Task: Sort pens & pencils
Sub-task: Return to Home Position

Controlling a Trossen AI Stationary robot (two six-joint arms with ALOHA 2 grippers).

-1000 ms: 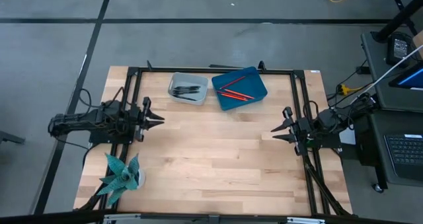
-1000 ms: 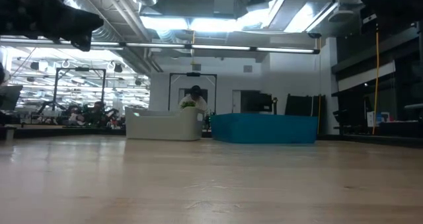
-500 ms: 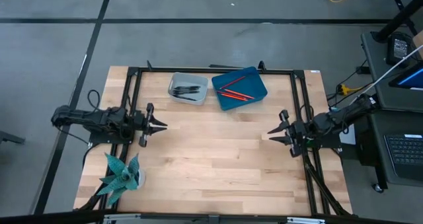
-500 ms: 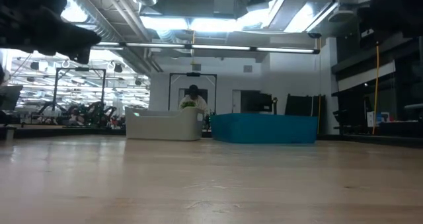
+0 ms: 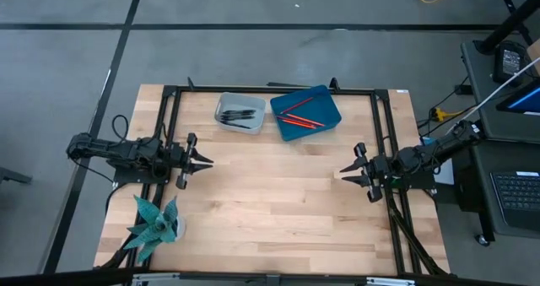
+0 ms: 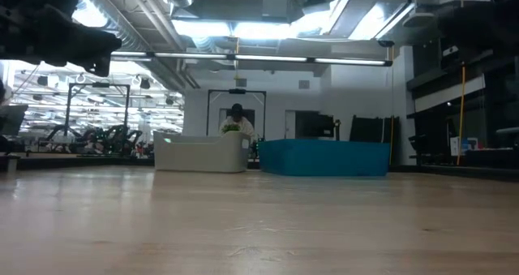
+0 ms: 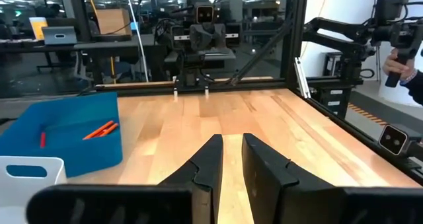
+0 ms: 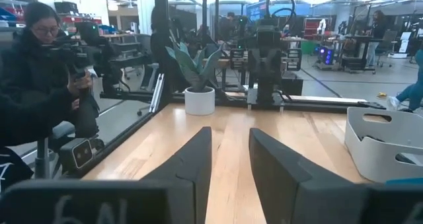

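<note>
table (image 5: 278,210): plant (image 5: 156,221) near left gripper (image 5: 207,160), seemingly parted.

A robotics lab in an open industrial hall, I'd say: bare ducts (image 6: 142,19) and strip lights (image 6: 268,27) overhead, grey concrete floor (image 5: 253,8) marked with dark tape. Beyond the wooden table (image 5: 278,210) in its black frame (image 5: 202,89) stand more framed rigs (image 6: 97,129), with a laptop (image 5: 516,191) alongside and a person (image 8: 39,85) seated nearby

Wooden table (image 5: 278,210) bears gray bin (image 5: 243,100), blue bin (image 5: 329,109), plant (image 5: 156,223).
</note>
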